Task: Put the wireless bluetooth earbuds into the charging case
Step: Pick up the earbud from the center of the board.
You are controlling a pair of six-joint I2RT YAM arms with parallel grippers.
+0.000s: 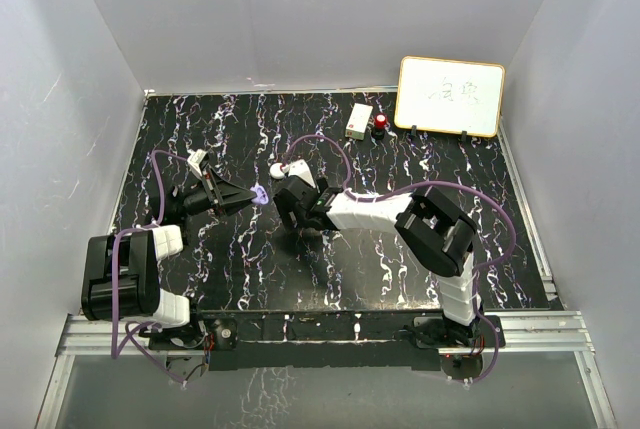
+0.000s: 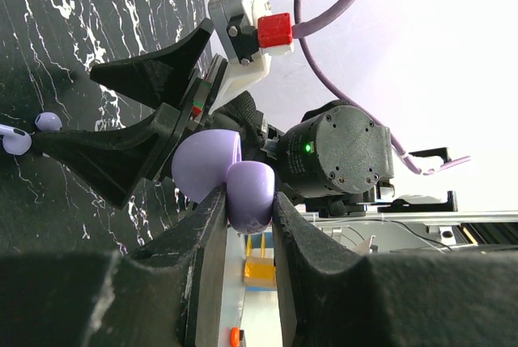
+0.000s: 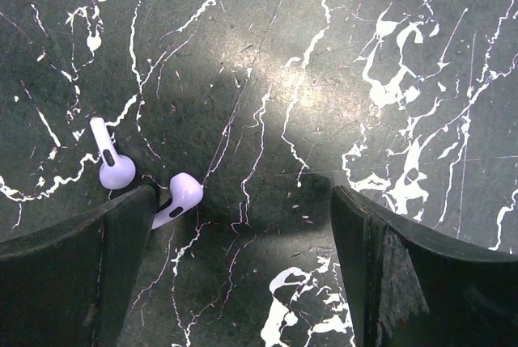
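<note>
Near the middle of the black marbled tabletop (image 1: 420, 164), the two arms met, their grippers facing each other. The left gripper (image 2: 248, 197) was clenched on the purple charging case (image 2: 206, 161), which showed two rounded lobes side by side, the nearer lobe pinched between the fingertips and the whole case lifted off the surface. In the top view the case showed as a small purple spot at the tip of the left gripper, just left of the right gripper.

The right gripper (image 3: 243, 193) hung over the tabletop with its jaws spread wide and nothing between them. Two pale purple earbuds (image 3: 113, 165) lay on the tabletop close together. One rested just beside the inner edge of the finger at the left of the right wrist view; the other lay a little further out, its stem pointing away. Neither was in the case, and neither was held. The left wrist view caught the same pair beyond the right gripper's black fingers.

At the far edge stood a small whiteboard (image 1: 450, 96), and left of it a white box (image 1: 360, 121) with a red knob (image 1: 381, 124) beside it.
</note>
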